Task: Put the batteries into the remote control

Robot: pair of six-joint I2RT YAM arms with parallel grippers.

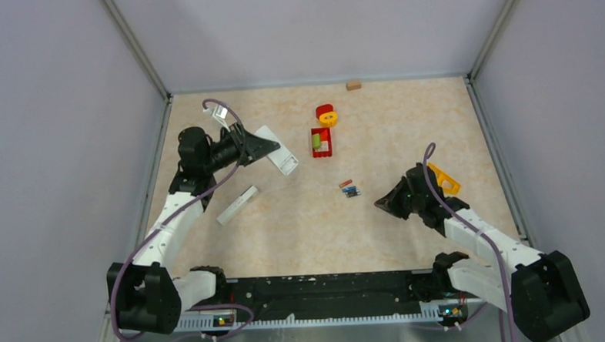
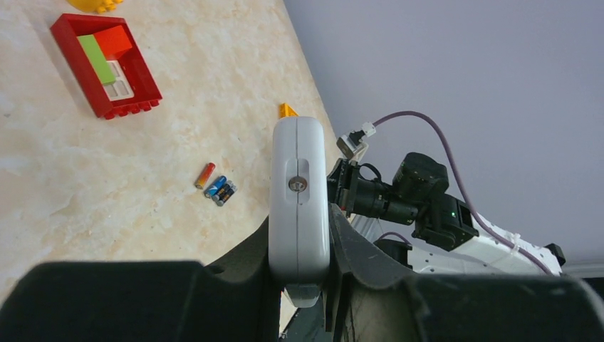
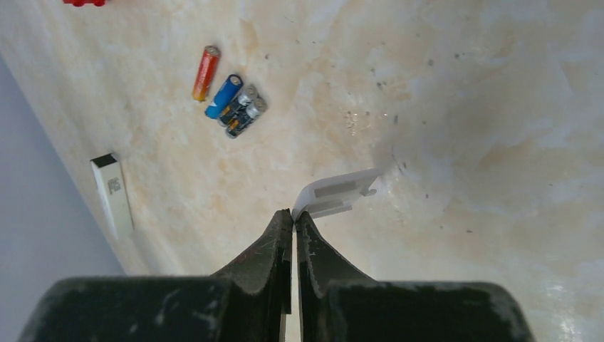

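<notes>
My left gripper [image 1: 261, 146] is shut on a white remote control [image 1: 280, 155] and holds it above the table at the back left. In the left wrist view the remote [image 2: 299, 192] stands edge-on between my fingers [image 2: 242, 256]. Several tiny batteries [image 1: 349, 188], one reddish-brown and the rest blue and dark, lie together mid-table. They also show in the left wrist view [image 2: 216, 187] and the right wrist view [image 3: 226, 96]. My right gripper [image 1: 380, 204] is just right of the batteries. Its tips [image 3: 293, 215] pinch the corner of a small white battery cover [image 3: 336, 194].
A second slim white remote [image 1: 238, 205] lies left of centre and shows in the right wrist view [image 3: 112, 196]. A red tray [image 1: 321, 143] with a green block, a red-and-yellow toy [image 1: 327, 114] and a tan block [image 1: 353, 84] sit at the back. A yellow piece [image 1: 445, 180] lies behind my right gripper.
</notes>
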